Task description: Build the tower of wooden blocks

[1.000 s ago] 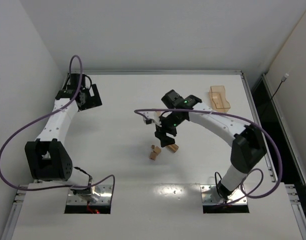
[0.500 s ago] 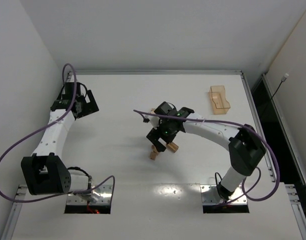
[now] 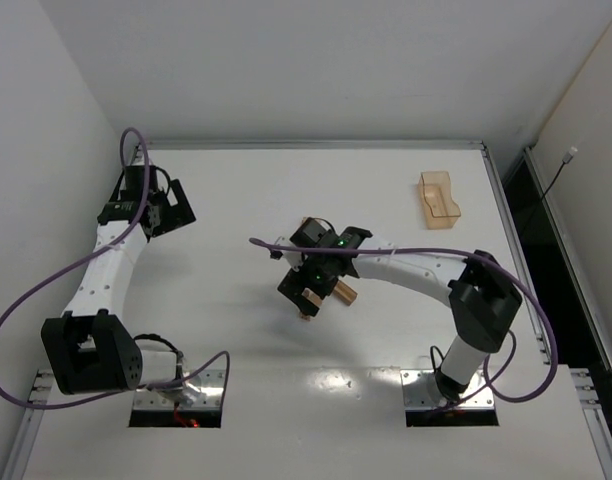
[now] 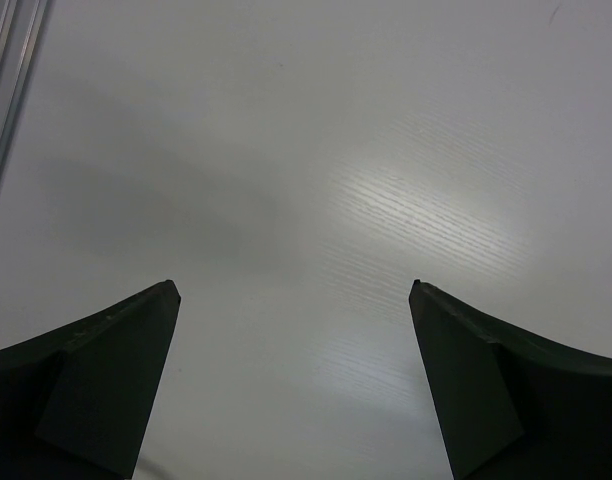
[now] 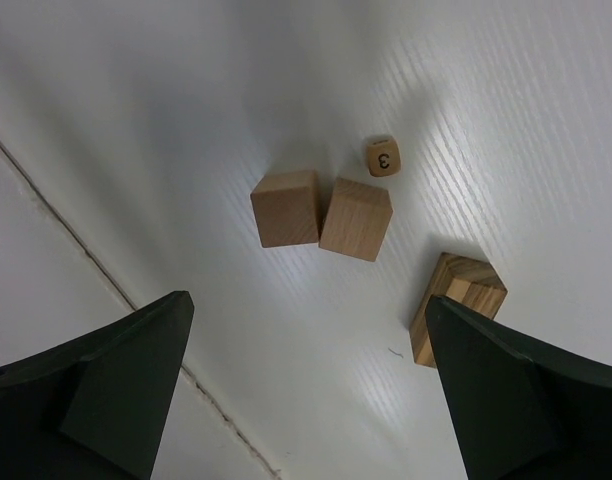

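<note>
Currently the right tool [image 5: 306,300] is spread wide over the worktop [image 5: 136,120] and grips nothing. Two blocks [image 5: 286,208] lie touching each other just ahead of the gap between its fingers. A tiny cube [image 5: 383,156] sits just beyond them. A third block [image 5: 456,305] stands close beside one finger. The left tool [image 4: 293,285], likewise wide apart and empty, hangs well apart from them.

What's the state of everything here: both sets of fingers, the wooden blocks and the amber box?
Left fingers: open, empty, over bare table.
Right fingers: open, empty, above the blocks.
Pair of blocks: lying unstacked, touching side by side.
Third block: unstacked, apart from the pair.
Numbered cube: loose beside the pair.
Amber box: far right, away from the blocks.
</note>
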Tool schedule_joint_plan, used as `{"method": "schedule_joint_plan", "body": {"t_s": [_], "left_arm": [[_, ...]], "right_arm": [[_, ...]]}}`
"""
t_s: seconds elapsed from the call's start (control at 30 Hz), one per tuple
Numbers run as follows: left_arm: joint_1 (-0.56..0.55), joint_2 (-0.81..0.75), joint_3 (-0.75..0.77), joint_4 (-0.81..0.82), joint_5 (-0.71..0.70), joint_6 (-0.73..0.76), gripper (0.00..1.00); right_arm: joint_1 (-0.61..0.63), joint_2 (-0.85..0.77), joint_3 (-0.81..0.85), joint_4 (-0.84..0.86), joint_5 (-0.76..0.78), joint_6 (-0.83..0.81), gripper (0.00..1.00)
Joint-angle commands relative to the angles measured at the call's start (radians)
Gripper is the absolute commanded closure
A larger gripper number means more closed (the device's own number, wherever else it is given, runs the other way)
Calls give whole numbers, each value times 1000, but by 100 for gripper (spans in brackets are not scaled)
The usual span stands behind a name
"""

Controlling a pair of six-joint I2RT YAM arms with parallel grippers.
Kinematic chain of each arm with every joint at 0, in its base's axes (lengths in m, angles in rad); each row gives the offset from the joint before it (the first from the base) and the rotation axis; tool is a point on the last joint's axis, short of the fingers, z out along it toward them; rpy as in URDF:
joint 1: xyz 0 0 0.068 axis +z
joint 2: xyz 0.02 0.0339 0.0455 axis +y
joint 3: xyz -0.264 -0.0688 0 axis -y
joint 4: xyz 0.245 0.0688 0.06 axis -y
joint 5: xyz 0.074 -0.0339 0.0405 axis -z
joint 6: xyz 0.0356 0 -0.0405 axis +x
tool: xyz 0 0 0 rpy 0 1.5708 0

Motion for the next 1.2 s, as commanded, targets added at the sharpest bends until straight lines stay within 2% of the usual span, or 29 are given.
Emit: {"method": "schedule_joint_plan", "body": {"t_s": [0.0, 0.33, 1.17], "left_arm": [[13, -7, 28, 36, 7, -1, 0], [13, 11, 18, 45, 7, -1, 0], [13, 39, 9, 55, 34, -1, 0]], "right_arm": [[13, 31, 1, 34, 20, -5, 0], [3, 197, 69, -23, 0, -5, 0], [14, 295, 173, -71, -10, 6, 0]]}}
